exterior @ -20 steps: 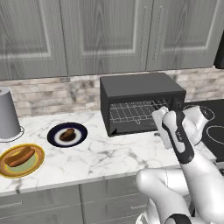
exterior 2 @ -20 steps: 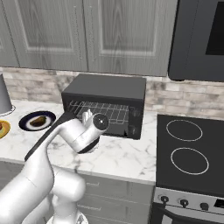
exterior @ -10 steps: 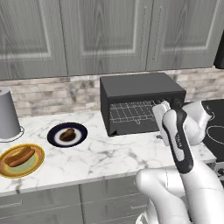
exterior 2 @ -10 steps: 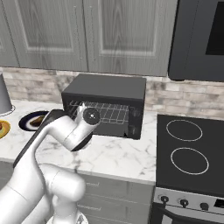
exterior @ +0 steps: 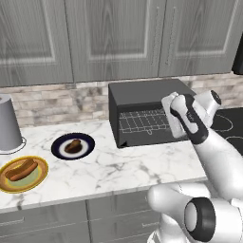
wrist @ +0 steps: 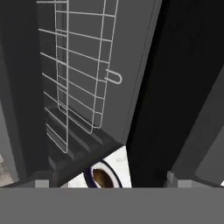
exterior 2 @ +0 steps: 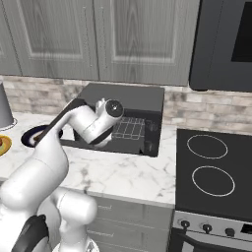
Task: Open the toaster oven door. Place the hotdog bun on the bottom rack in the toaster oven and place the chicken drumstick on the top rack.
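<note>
Just before the toaster oven [exterior: 142,102], the released hand [wrist: 109,183] faces its racks.

Grey cabinet doors [exterior: 114,38] span the top of the left base view. Marble counter [exterior: 109,166] mid-frame; grey paper towel roll far left; dark blue plate [exterior: 85,148] centre-left; yellow plate [exterior: 39,176] lower left. Black stovetop [exterior 2: 211,172] at right of right base view.

Home kitchen, rendered. Grey panelled wall cabinets [exterior: 114,38] above, brick-pattern backsplash [exterior: 57,102], white marble tabletop [exterior: 109,166] over grey drawers [exterior: 114,216]. Black toaster oven [exterior: 142,111] against wall, black stovetop [exterior 2: 211,172] with ring marks and knobs beside it, dark microwave [exterior 2: 224,44] mounted above. Food on plates [exterior: 72,146] at left.
</note>
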Controlling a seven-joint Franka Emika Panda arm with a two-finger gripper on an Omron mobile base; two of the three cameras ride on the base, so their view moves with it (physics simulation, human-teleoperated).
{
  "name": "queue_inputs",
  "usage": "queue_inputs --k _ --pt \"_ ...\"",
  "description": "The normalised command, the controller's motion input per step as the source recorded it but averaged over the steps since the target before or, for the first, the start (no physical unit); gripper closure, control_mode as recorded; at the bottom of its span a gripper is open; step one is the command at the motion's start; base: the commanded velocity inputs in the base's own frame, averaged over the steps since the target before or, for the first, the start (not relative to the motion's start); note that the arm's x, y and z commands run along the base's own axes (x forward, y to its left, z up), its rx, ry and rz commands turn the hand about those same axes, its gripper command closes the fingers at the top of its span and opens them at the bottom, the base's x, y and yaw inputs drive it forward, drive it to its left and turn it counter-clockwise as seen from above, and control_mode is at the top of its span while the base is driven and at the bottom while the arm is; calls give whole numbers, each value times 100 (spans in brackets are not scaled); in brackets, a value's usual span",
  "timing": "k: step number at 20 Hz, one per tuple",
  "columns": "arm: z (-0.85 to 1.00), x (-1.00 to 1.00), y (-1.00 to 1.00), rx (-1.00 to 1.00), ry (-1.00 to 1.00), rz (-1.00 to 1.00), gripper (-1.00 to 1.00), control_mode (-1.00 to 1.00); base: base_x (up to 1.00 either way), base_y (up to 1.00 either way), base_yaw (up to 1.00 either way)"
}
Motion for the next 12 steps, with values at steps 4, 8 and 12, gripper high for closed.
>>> queue_inputs --k 4,8,12 --pt "-57 20 -14 0 0 17 -100 -100 0 0 0" --pt "-70 3 0 -1 0 11 -100 -100 0 0 0" --pt "-73 -2 5 -1 0 7 -100 -100 0 0 0"
